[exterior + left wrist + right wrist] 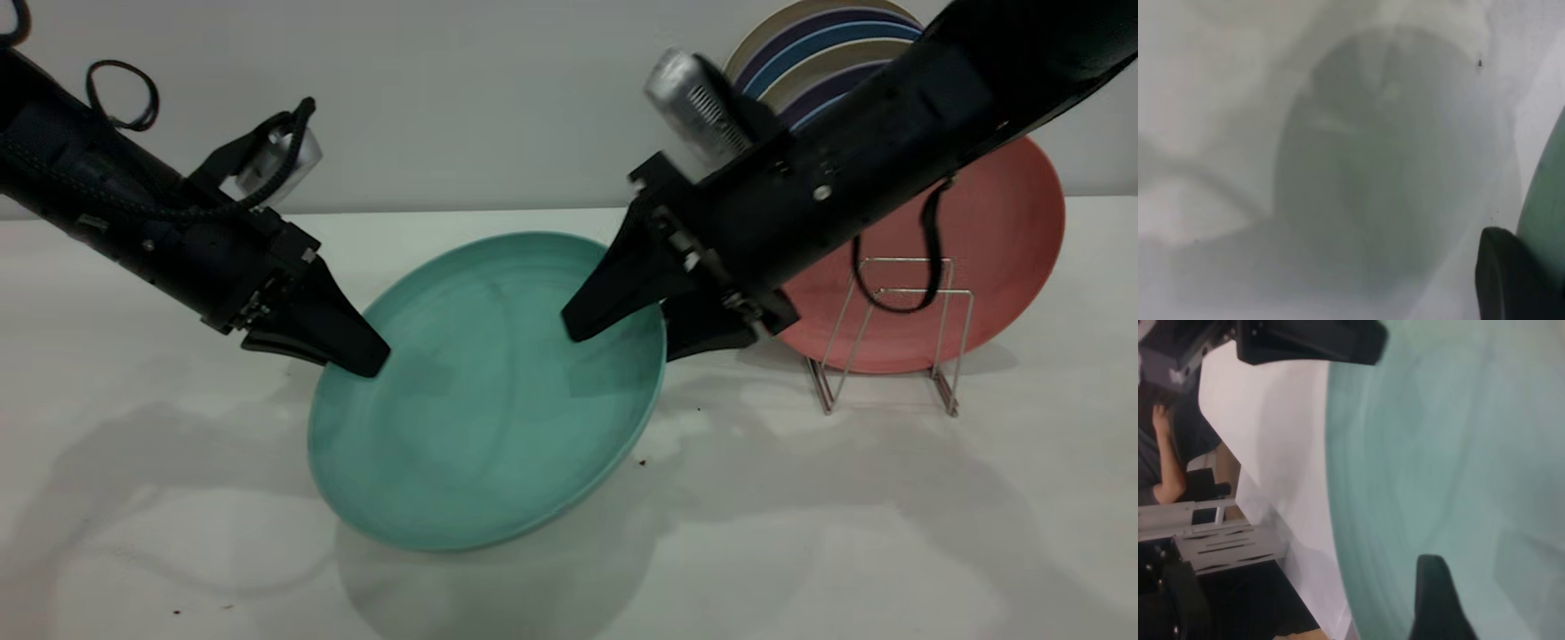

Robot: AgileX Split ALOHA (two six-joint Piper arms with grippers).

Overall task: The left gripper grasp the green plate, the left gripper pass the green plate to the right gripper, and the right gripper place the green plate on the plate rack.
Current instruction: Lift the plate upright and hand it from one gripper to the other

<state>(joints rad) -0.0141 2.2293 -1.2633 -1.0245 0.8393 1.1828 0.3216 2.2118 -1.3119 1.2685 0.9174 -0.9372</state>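
Green plate [484, 400] between both claws

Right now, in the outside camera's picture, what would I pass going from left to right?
The left gripper → the green plate → the right gripper → the wire plate rack, with a pink plate standing in it.

Left wrist view: black fingertip [1508, 277] pressed against green plate [1546, 200] edge — plate's broad round shadow [1398, 167] cast on white table [1211, 87]; one dark speck [1480, 63] noted.

teal-green plate [484, 418], salmon-pink plate [996, 258], silver wire rack [826, 397]
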